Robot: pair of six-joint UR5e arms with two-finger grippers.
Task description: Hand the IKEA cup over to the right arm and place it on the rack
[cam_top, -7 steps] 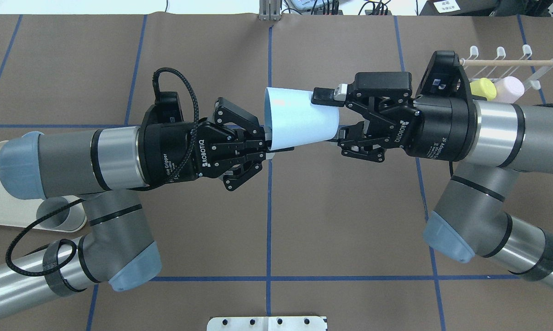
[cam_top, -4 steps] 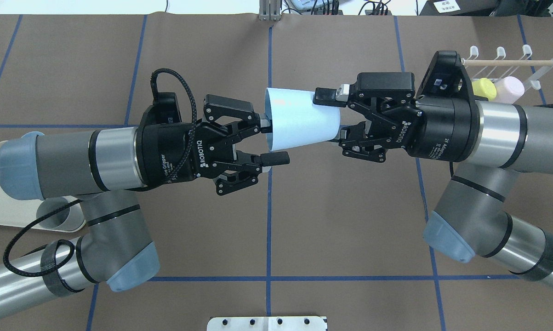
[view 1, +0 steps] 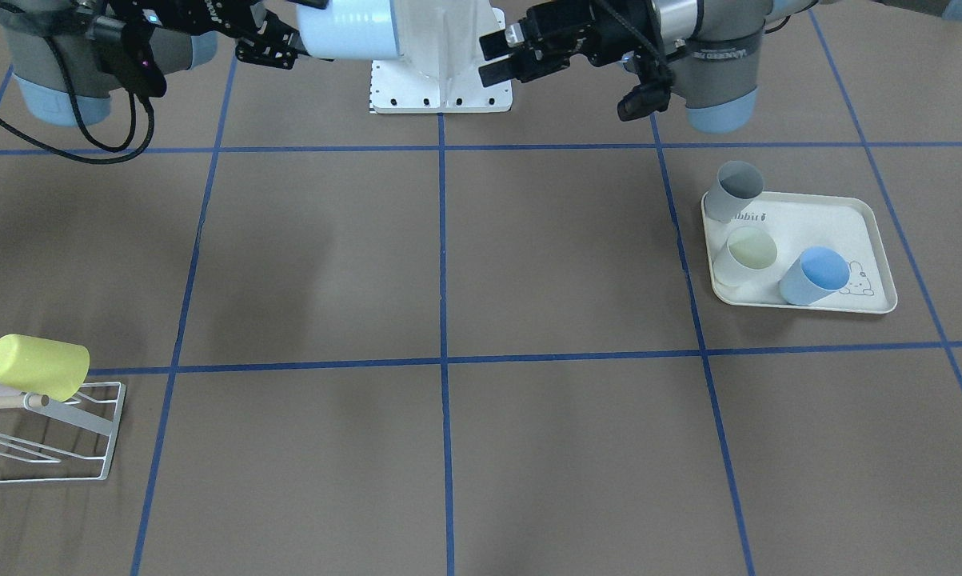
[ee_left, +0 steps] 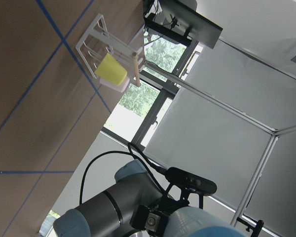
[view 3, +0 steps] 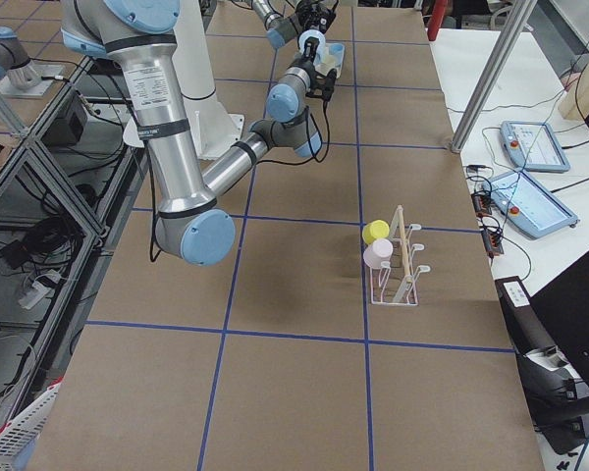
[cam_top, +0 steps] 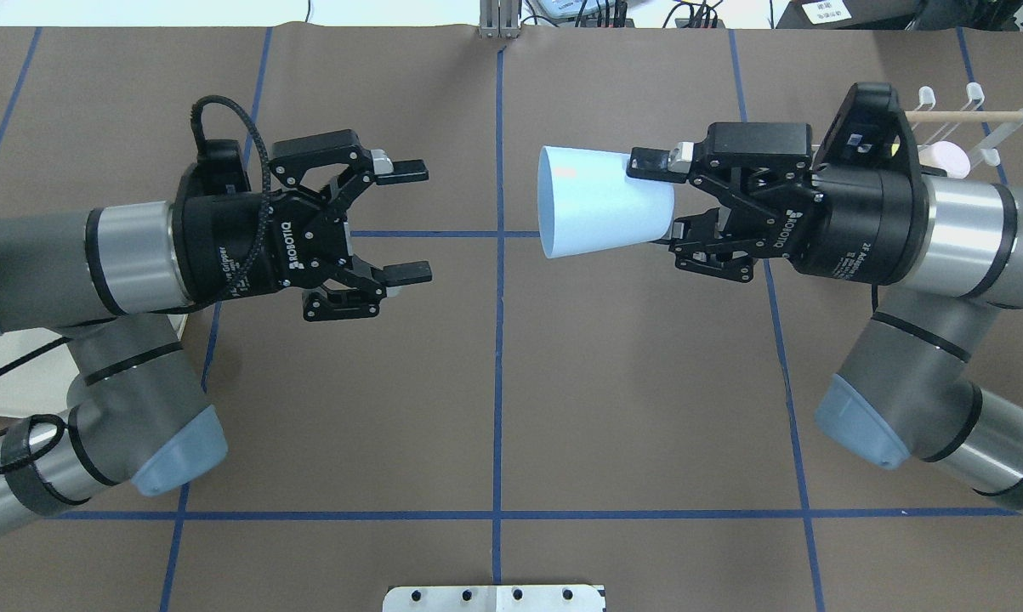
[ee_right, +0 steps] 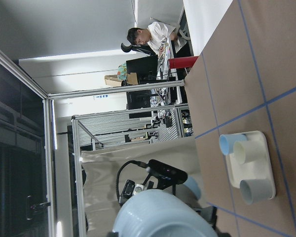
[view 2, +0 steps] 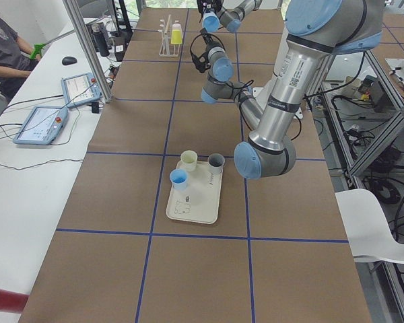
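While the overhead view is read from left to right, the first item is the cream tray [view 1: 872, 232], lying on the brown worktop [cam_top: 494, 382] on the robot's left side. Three cups stand in it: a grey cup [view 1: 735, 190] at one corner, a cream cup [view 1: 748, 254] just beside it, and a blue cup [view 1: 815, 274] next along.

Next comes the left gripper [cam_top: 419, 221]. Its jaws are spread wide and hold nothing. Both fingers point right, toward the cup's mouth, with a clear gap between the fingertips and the rim.

Just right of the centre tape line, the IKEA cup [cam_top: 596, 212], pale blue, is held in the air above the worktop. It lies on its side, wide mouth to the left and narrow base to the right.

The right gripper [cam_top: 660, 200] is clamped on the base end of that cup. One finger lies on the outer wall at the far side; the other is largely hidden behind the cup.

At the far right of the worktop stands the rack [view 3: 402, 260], partly hidden by the right wrist in the overhead view. A yellow cup [view 3: 376, 232] and a pink cup [view 3: 378, 254] hang on its prongs, touching each other. The IKEA cup is well apart from the rack.
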